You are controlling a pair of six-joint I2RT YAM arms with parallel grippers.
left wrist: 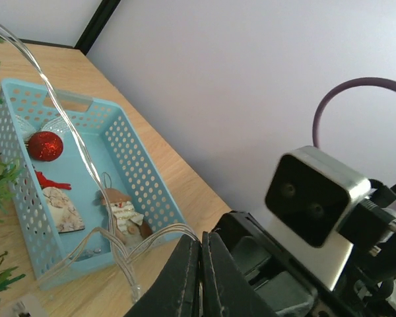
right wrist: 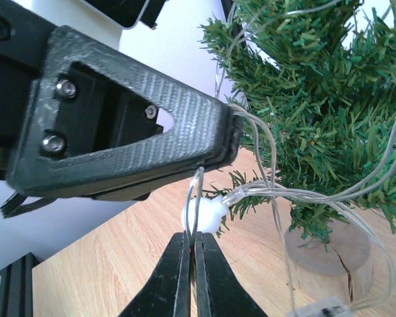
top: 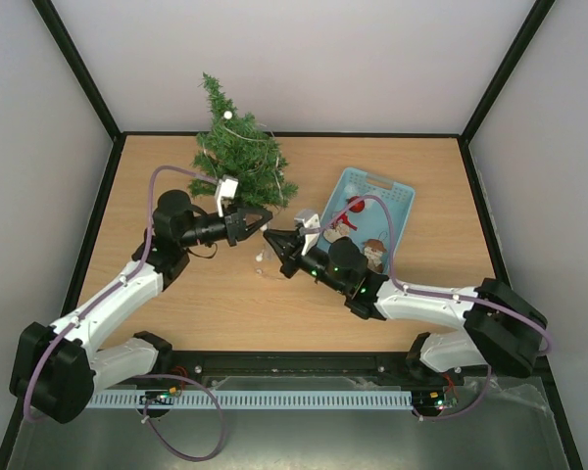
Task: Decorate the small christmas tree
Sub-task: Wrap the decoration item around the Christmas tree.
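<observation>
The small christmas tree (top: 237, 149) stands at the back left of the table, with a clear light string (top: 256, 134) draped round it. My left gripper (top: 266, 211) is just in front of the tree, shut on strands of that string (left wrist: 160, 234). My right gripper (top: 269, 235) meets it tip to tip from the right. In the right wrist view my right gripper (right wrist: 192, 236) is shut on a thin loop of the string, right under the left gripper's fingers (right wrist: 152, 132). A white bulb (right wrist: 205, 215) hangs behind the loop. The tree (right wrist: 317, 99) rests on its round base (right wrist: 327, 249).
A light blue basket (top: 400, 196) lies right of the tree and holds a red glitter ball (left wrist: 45, 146), a snowman figure (left wrist: 123, 212) and other ornaments. The string's small clear box (right wrist: 317, 309) lies by the tree's base. Black frame posts edge the table.
</observation>
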